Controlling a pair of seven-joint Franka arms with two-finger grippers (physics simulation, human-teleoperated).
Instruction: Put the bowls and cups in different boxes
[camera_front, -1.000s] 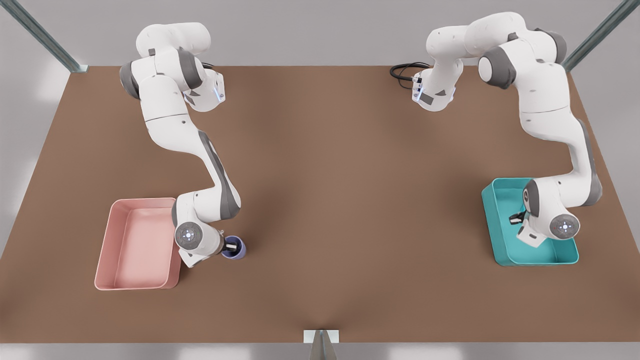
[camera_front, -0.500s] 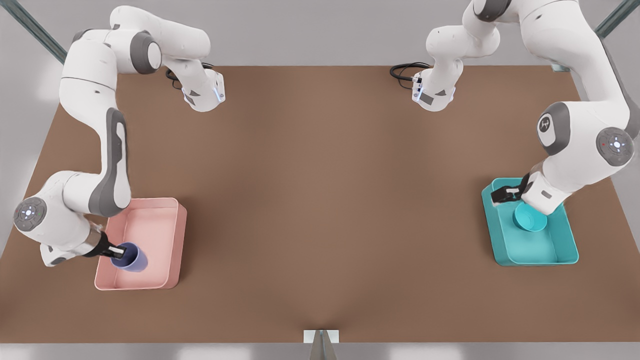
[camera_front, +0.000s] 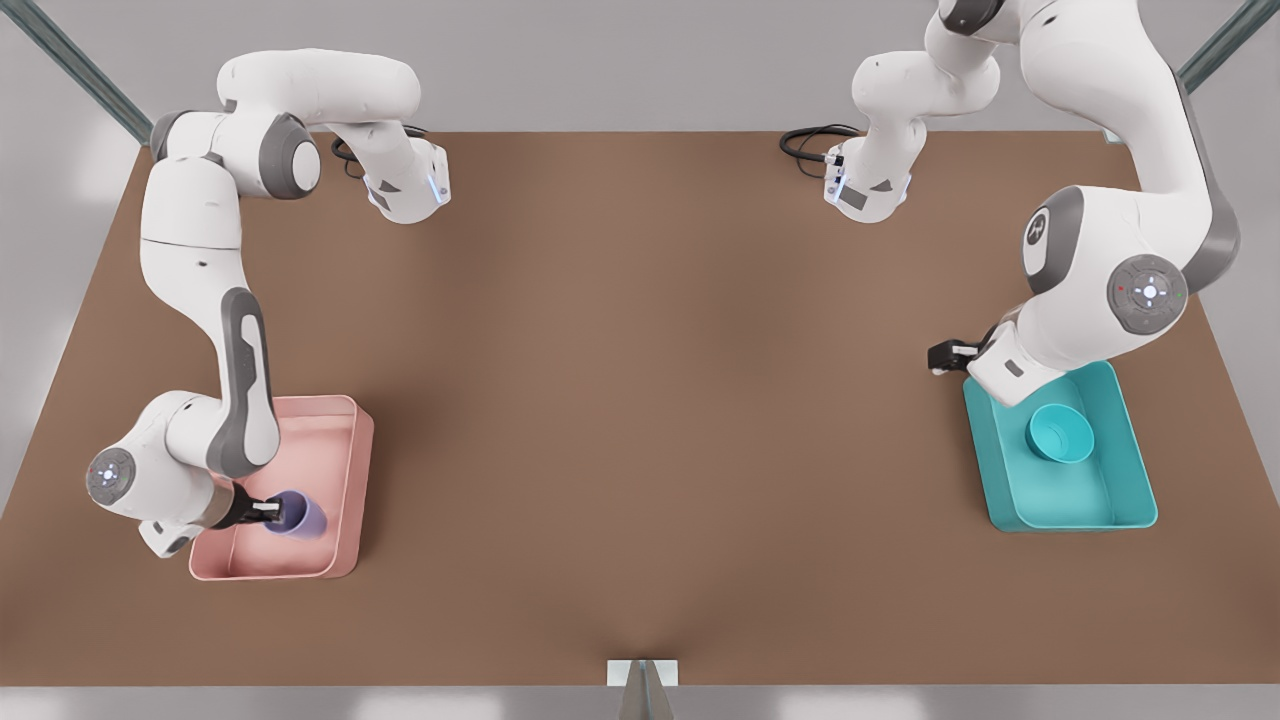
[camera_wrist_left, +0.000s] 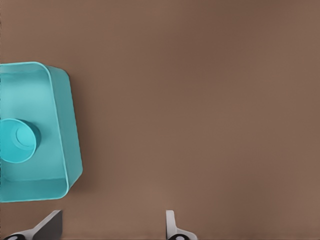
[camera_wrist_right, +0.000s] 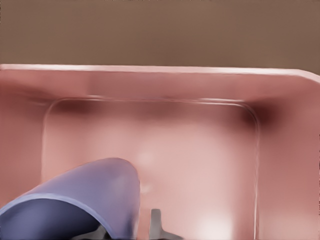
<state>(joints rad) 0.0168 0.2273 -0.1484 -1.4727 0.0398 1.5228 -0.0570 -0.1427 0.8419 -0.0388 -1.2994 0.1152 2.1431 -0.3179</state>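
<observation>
- The right gripper (camera_front: 268, 513) is over the pink box (camera_front: 345, 480), at the end nearer the front view's lower edge, fingers parted on either side of the cup's wall at the rim.
- In the right wrist view the cup (camera_wrist_right: 85, 200) tilts, its open mouth toward the camera, with one finger (camera_wrist_right: 156, 222) on the outside of its wall and the pink box (camera_wrist_right: 150, 80) floor beneath it; whether the cup touches that floor cannot be told.
- The left gripper (camera_front: 945, 355) is above the table (camera_front: 640, 400), just outside the teal box (camera_front: 1130, 515), off its far corner toward the front view's left.
- In the left wrist view its fingers (camera_wrist_left: 171, 225) stand wide apart, holding nothing, over bare table (camera_wrist_left: 200, 100) beside the teal box (camera_wrist_left: 70, 130).
- The bowl (camera_front: 1060, 433) sits upright inside the teal box, in its far half; it also shows in the left wrist view (camera_wrist_left: 17, 141), well apart from the left gripper (camera_wrist_left: 110, 227).
- The two boxes lie well apart, the pink one toward the front view's left and the teal one toward its right.
- No readable writing or brand mark shows on the boxes, the cup or the bowl.
</observation>
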